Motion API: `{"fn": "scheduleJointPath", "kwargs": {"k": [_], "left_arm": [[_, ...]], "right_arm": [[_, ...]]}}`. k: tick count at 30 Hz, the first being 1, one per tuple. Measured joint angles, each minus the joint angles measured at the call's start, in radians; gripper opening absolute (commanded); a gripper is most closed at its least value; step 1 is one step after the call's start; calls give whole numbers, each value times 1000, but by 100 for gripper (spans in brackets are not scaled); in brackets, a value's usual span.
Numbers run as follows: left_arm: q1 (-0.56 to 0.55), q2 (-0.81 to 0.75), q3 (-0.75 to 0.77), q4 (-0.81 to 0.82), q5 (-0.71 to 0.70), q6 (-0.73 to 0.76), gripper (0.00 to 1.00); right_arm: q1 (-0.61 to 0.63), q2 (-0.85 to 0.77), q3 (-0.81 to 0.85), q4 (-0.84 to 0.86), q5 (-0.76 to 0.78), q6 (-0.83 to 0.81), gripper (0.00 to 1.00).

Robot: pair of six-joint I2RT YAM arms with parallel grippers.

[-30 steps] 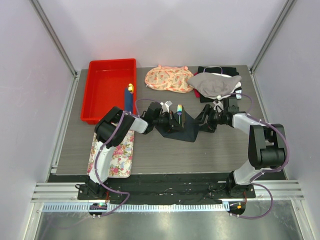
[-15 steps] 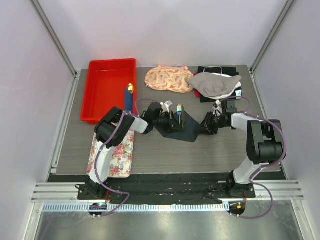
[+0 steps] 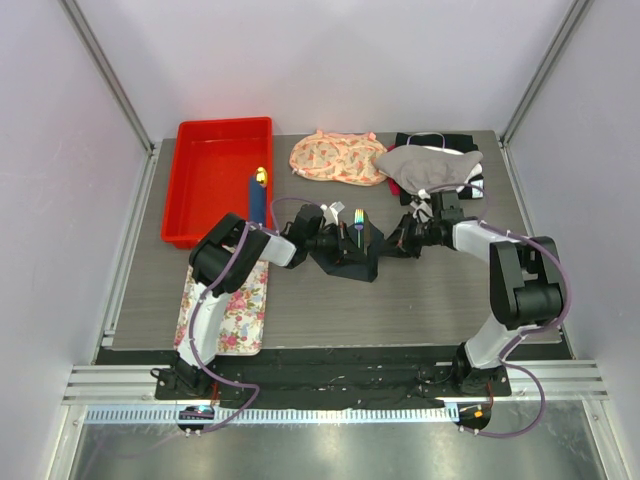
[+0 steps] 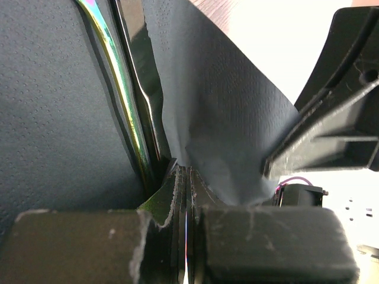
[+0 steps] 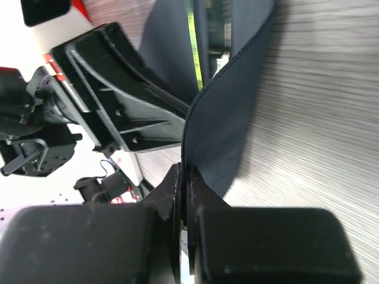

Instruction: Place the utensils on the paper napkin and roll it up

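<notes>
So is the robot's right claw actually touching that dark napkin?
Touching. The right wrist view shows the right gripper shut on the paper napkin, with the napkin's edge running down between the two fingertips.

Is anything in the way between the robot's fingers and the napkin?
Nothing visible is in the way. The left fingers are shut, holding the utensils' handles down on the napkin, the right fingers are pinching its edge, and the utensils lie in its fold.

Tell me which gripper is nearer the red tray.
Left. The left gripper is just right of the red tray, holding the utensils' handles down on the paper napkin. The right gripper pinches the napkin's right side, farther right of the tray.
</notes>
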Motion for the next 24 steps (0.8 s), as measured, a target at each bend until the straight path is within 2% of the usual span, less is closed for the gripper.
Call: {"fn": "scheduleJointPath", "kwargs": {"k": [8, 24], "left_arm": [[2, 0, 0, -2, 1, 1, 0], [9, -2, -18, 32, -2, -47, 2]], "right_arm": [[59, 55, 4, 53, -9, 61, 1], [64, 98, 4, 53, 50, 77, 1]]}}
